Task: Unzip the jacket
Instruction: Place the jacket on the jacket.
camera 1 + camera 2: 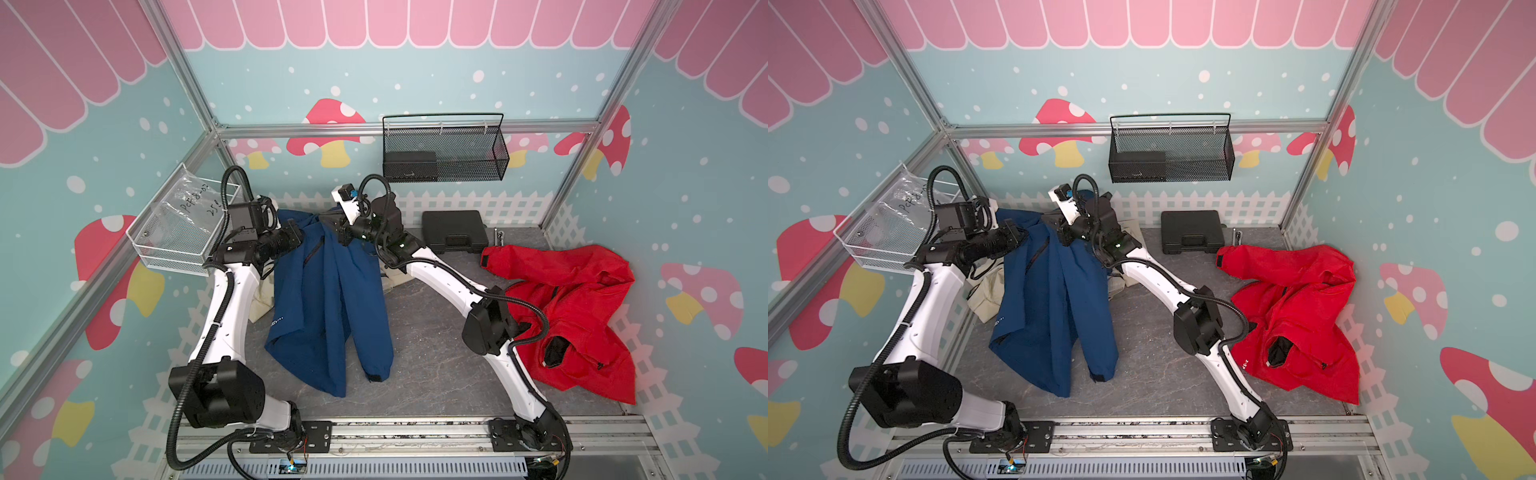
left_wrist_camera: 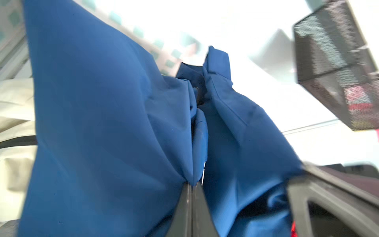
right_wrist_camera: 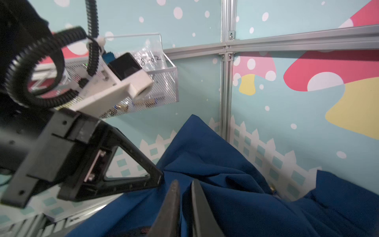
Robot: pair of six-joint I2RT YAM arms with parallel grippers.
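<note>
The blue jacket [image 1: 328, 299] [image 1: 1050, 307] is lifted by its upper part at the back left of the table, and its lower half drapes down onto the grey surface. My left gripper [image 2: 192, 184] [image 1: 301, 239] is shut on a pinched fold of the jacket [image 2: 102, 123] at its fingertips. My right gripper [image 3: 184, 182] [image 1: 338, 232] is close beside it at the top of the jacket [image 3: 235, 184]. Its fingers stand a little apart, with a crease of blue cloth in the gap. The zipper slider does not show in any view.
A red jacket [image 1: 573, 316] lies crumpled at the right. A black case [image 1: 455, 230] sits at the back. A black mesh basket [image 1: 444, 149] hangs on the back wall and a white mesh basket [image 1: 183, 232] on the left wall. Beige cloth [image 1: 264, 303] lies under the blue jacket.
</note>
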